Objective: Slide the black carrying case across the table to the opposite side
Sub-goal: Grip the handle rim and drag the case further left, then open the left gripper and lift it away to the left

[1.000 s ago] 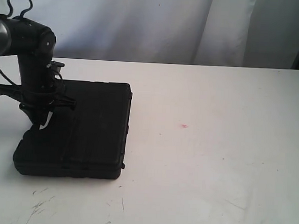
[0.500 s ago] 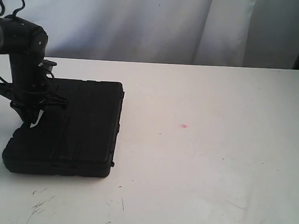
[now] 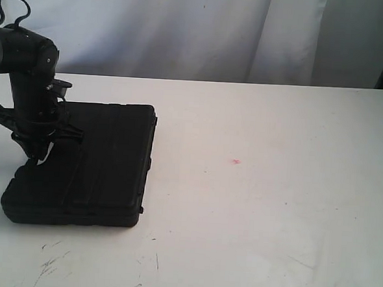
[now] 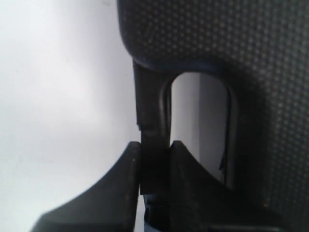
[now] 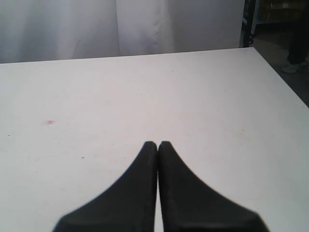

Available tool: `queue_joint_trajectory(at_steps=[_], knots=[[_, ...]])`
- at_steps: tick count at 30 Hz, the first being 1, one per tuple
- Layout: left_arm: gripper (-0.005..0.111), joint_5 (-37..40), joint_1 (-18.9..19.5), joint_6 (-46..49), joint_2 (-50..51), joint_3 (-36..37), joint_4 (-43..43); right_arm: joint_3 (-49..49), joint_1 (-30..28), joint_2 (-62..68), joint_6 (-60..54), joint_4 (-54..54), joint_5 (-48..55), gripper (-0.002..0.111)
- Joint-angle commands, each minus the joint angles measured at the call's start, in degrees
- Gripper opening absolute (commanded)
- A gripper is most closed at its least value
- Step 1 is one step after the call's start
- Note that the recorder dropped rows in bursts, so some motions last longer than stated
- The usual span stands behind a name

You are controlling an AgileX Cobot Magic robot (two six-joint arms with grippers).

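The flat rectangular matte black plastic case [image 3: 86, 169] is lying flat on the wide white desk [image 3: 273, 187], right up near the desk's left edge and well apart from the right edge, roughly midway between front and back.

The left gripper [image 4: 154, 151] comes down on the case's left side. In the wrist view its jaws are pinched tight on the thin handle bar [image 4: 152, 111], one finger on the outside and one poking into the handle slot [image 4: 200, 121]. So it's closed on the case, no slack that I can see. The right gripper [image 5: 158, 144] has its jaws pressed fully together with nothing in them, pointing nearly level, with a small red speck [image 5: 49, 122] well off ahead and to the left.

Handling-wise, I'd guess this is a stiff hard shell that won't flex or crush. Can't tell the weight since there's no seeing inside. Pebbled plastic on a smooth desk should slide fine, but it might chatter a bit.

The handle bar is the obvious place to grab, ideally near its middle. My worry is that pulling from one edge lets the case swing round the grip, and that bar looks skinny, so go slow and steady with no jerks.
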Motion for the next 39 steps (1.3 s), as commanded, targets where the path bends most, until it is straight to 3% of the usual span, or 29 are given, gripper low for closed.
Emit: queue_joint_trajectory(at_steps=[1, 11, 13, 16, 19, 22, 24, 26, 31, 39], knots=[[0.000, -0.11, 0.06, 1.10, -1.15, 0.29, 2.68, 0.21, -0.32, -0.30, -0.12, 0.27, -0.05, 0.000], [0.008, -0.11, 0.11, 0.74, -1.27, 0.29, 4.80, 0.21, -0.32, -0.30, -0.12, 0.27, -0.05, 0.000], [0.018, 0.05, 0.11, 0.74, -1.34, 0.29, 4.53, 0.21, -0.32, -0.30, -0.12, 0.27, -0.05, 0.000], [0.043, -0.05, 0.11, 0.65, -2.67, 0.29, 3.54, 0.21, -0.32, -0.30, -0.12, 0.27, -0.05, 0.000], [0.054, -0.28, 0.11, 0.24, -5.28, 0.29, 3.44, 0.21, -0.32, -0.30, -0.12, 0.27, -0.05, 0.000], [0.051, -0.28, 0.11, -1.65, -9.68, 0.29, 0.15, 0.21, -0.32, -0.30, -0.12, 0.27, -0.05, 0.000], [0.032, -0.48, 0.11, -1.65, -12.70, 0.29, -1.82, 0.21, -0.32, -0.30, -0.12, 0.27, -0.05, 0.000], [0.000, -0.76, 0.11, -0.36, -16.23, 0.29, -4.63, 0.21, -0.32, -0.30, -0.12, 0.27, -0.05, 0.000], [0.000, -5.68, 0.11, 0.88, -25.28, 3.84, -9.05, 0.21, -0.32, -0.30, -0.12, 0.27, -0.05, 0.000], [0.000, -22.30, 0.11, -3.66, -42.82, 25.23, -9.47, 0.21, -0.32, -0.30, -0.12, 0.27, -0.05, 0.000]])
